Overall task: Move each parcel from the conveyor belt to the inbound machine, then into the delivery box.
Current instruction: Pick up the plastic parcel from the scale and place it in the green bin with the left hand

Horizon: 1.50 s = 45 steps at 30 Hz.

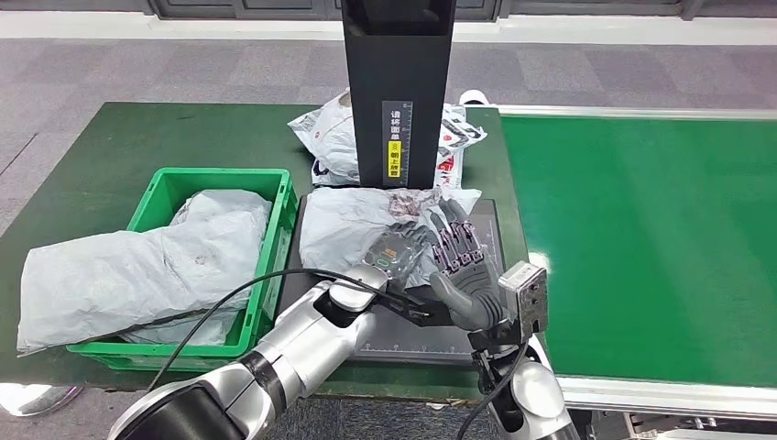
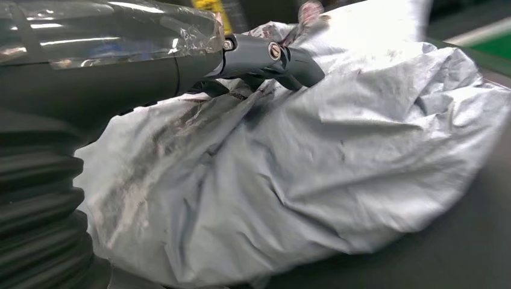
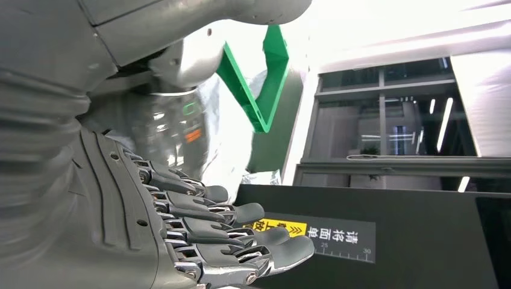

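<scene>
Green crate (image 1: 154, 197): grey parcels (image 1: 137, 266) inside | scanner plate (image 1: 417, 341): one parcel (image 1: 357, 229)

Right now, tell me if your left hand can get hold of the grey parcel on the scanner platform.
Probably yes: the left hand already rests on the grey parcel, fingers pressed into the wrap. The right hand is beside it, not blocking.
</scene>
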Each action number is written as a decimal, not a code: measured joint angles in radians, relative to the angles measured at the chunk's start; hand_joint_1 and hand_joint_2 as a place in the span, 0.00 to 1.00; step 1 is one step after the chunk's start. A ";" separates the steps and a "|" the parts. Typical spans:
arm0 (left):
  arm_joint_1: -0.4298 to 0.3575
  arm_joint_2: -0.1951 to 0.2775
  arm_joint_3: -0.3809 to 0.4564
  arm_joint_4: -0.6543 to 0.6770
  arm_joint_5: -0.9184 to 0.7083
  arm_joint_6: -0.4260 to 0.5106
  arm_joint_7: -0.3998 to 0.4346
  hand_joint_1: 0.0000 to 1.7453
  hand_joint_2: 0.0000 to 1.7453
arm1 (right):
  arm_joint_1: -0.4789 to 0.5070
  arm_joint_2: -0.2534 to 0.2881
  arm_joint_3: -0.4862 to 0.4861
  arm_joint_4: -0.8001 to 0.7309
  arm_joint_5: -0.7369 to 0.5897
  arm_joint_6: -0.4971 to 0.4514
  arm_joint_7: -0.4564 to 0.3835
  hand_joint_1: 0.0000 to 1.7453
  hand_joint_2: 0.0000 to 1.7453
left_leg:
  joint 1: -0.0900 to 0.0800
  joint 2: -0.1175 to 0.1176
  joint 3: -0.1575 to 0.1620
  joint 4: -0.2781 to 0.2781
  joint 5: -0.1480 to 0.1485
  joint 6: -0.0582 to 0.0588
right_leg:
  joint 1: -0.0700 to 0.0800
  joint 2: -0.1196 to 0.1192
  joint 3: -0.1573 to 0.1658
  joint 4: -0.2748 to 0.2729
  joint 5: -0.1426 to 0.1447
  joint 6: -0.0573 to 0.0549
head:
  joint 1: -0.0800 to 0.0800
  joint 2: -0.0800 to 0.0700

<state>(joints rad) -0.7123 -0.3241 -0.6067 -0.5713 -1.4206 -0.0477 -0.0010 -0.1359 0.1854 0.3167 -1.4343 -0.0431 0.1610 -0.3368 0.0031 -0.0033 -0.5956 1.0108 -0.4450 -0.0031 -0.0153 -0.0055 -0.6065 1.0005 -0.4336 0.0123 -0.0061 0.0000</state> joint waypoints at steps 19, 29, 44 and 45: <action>-0.022 -0.033 -0.050 0.046 0.018 -0.048 -0.065 1.00 1.00 | 0.045 0.024 -0.024 -0.051 0.029 -0.005 0.016 0.00 1.00 | 0.000 0.000 0.000 0.000 0.000 0.000 | 0.000 0.000 0.000 0.000 0.000 0.000 | 0.000 0.000; -0.023 -0.031 -0.021 0.033 0.021 0.029 0.144 1.00 1.00 | 0.080 0.024 -0.043 -0.095 0.043 -0.034 0.021 0.00 1.00 | 0.000 0.000 0.000 0.000 0.000 0.000 | 0.000 0.000 0.000 0.000 0.000 0.000 | 0.000 0.000; -0.008 0.034 0.179 -0.215 -0.004 0.125 0.255 1.00 1.00 | 0.134 0.025 -0.086 -0.179 0.049 -0.051 0.045 0.00 1.00 | 0.000 0.001 0.000 0.000 0.000 0.000 | 0.000 0.001 0.000 0.000 0.000 0.000 | 0.000 0.000; -0.003 0.038 0.188 -0.231 -0.003 0.135 0.258 1.00 1.00 | 0.135 0.025 -0.088 -0.181 0.049 -0.052 0.046 0.00 1.00 | 0.000 0.001 -0.001 0.000 0.000 0.000 | 0.000 0.001 0.000 0.000 0.000 0.000 | 0.000 0.000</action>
<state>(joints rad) -0.7152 -0.2863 -0.4187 -0.8027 -1.4240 0.0873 0.2571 -0.0005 0.2106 0.2285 -1.6154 0.0058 0.1085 -0.2907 0.0031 -0.0026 -0.5962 1.0108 -0.4450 -0.0031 -0.0153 -0.0048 -0.6068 1.0009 -0.4336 0.0122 -0.0061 0.0000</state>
